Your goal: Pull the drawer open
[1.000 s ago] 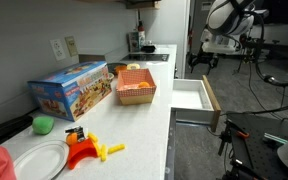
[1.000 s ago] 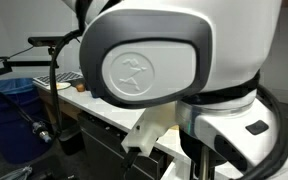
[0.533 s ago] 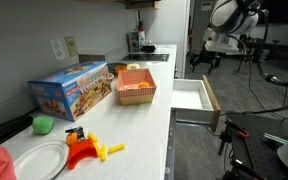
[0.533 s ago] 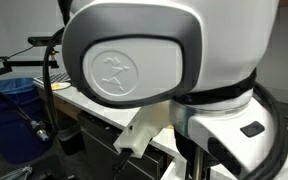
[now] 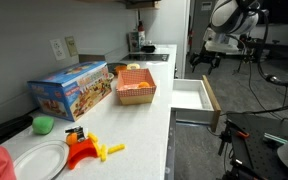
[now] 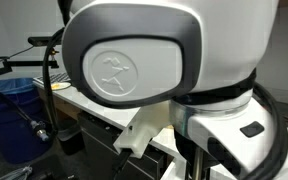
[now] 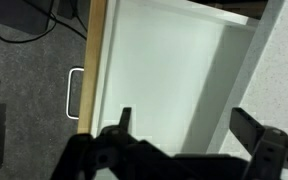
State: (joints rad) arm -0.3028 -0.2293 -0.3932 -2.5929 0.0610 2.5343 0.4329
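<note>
The drawer (image 5: 196, 97) stands pulled out from the counter's side, white inside with a light wood rim. In the wrist view I look straight down into the drawer's white inside (image 7: 159, 80), with its wood rim and metal handle (image 7: 73, 93) at the left. My gripper (image 5: 205, 60) hangs above the far end of the drawer. Its fingers (image 7: 184, 125) are spread wide with nothing between them. In an exterior view the arm's white housing (image 6: 154, 60) fills the picture and hides the drawer.
On the counter (image 5: 144, 120) stand an orange basket (image 5: 136, 86), a colourful toy box (image 5: 72, 88), a white plate (image 5: 29, 160), an orange toy (image 5: 84, 150) and a green ball (image 5: 43, 124). Camera stands and cables (image 5: 269, 70) crowd the floor beyond the drawer.
In the last second the arm's housing has shifted slightly to the left in an exterior view; the drawer has not moved.
</note>
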